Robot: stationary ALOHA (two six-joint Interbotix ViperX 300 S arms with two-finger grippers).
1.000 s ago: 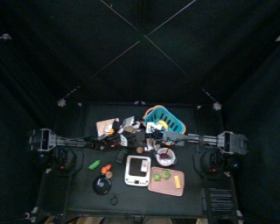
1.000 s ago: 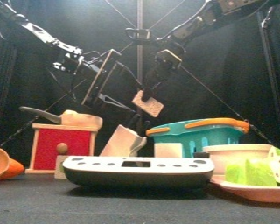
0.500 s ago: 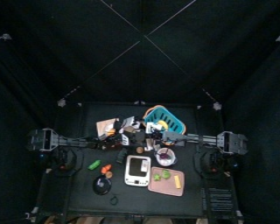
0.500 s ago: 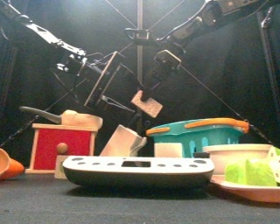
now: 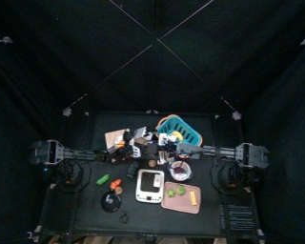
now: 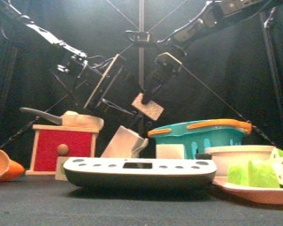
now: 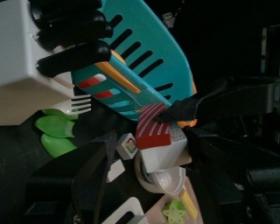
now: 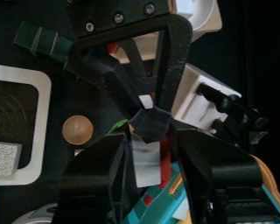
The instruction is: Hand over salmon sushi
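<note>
Right hand (image 6: pixel 148 95) clamping salmon sushi (image 6: pixel 147 107) (midair), left hand (image 6: pixel 105 86) close beside

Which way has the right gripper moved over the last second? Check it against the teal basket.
It hasn't. In the front view the right gripper, holding the salmon sushi, has stayed in place relative to the teal basket.
</note>
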